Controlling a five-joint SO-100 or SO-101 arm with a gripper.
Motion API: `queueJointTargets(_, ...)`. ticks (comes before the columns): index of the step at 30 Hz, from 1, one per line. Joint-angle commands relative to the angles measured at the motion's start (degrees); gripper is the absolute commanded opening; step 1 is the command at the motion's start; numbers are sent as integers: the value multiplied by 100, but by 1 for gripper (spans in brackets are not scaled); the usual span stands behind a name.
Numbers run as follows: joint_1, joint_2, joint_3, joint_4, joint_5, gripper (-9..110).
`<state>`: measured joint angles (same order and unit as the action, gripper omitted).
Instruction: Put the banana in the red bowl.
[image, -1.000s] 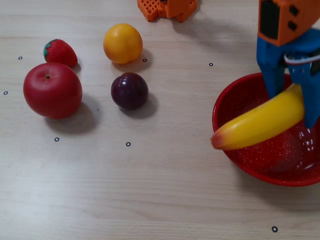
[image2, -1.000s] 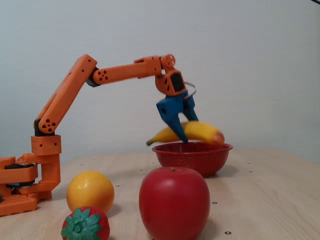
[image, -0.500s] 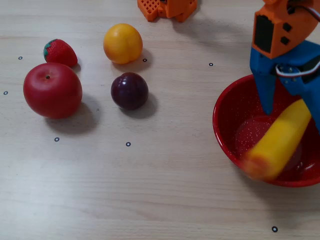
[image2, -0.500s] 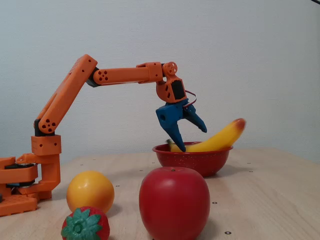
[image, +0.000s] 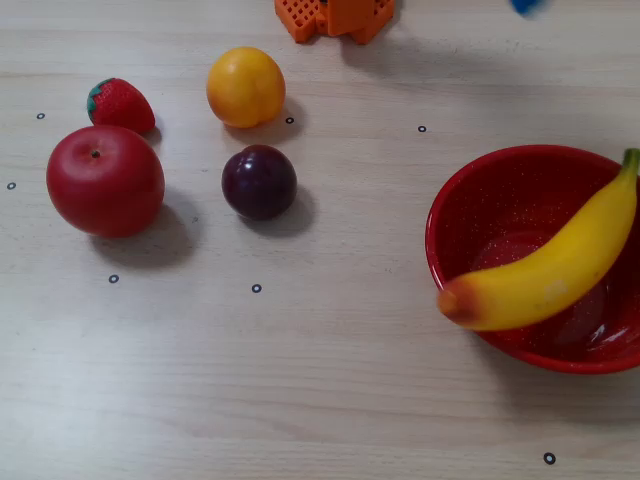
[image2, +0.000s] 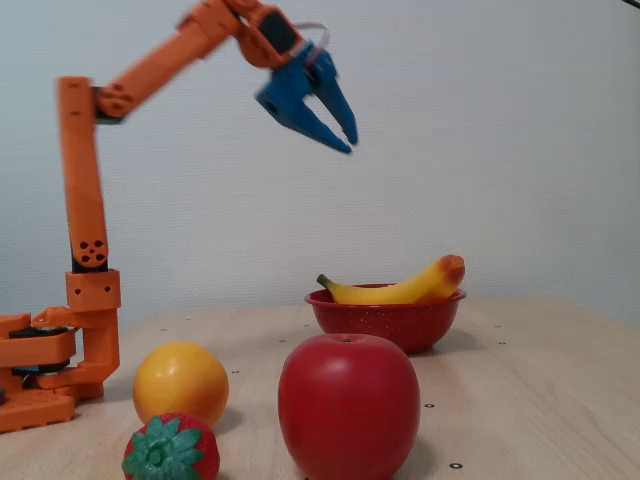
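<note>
Bright even light, soft shadows, sharp focus, slight bowl glare.

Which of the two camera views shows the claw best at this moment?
The fixed view from the side: the whole blue claw shows there, raised high, empty, its jaws slightly apart. The fixed view from above catches only a blurred blue tip at the top edge.

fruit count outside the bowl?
4, all left of the red bowl in the top-down fixed view: strawberry far left, apple below it, orange near the arm base, plum below the orange. The banana lies in the bowl.
</note>
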<state>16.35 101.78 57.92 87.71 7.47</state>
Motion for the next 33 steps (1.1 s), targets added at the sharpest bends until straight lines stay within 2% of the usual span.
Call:
queueJointTargets(1, -466, 1125, 659, -325, -290, 0)
queueJointTargets(7, -1274, 3032, 3586, -1617, -633, 0)
queueJointTargets(12, -1740, 5001, 7005, -3384, -642, 0)
queueJointTargets(15, -1811, 5827, 8332, -3709, -844, 0)
queueJointTargets(21, -1784, 6987, 10099, -4359, -1371, 0)
queueJointTargets(29, -1652, 8385, 11681, -4966, -2021, 0)
queueJointTargets(33, -1424, 8684, 11777, -4131, -2294, 0)
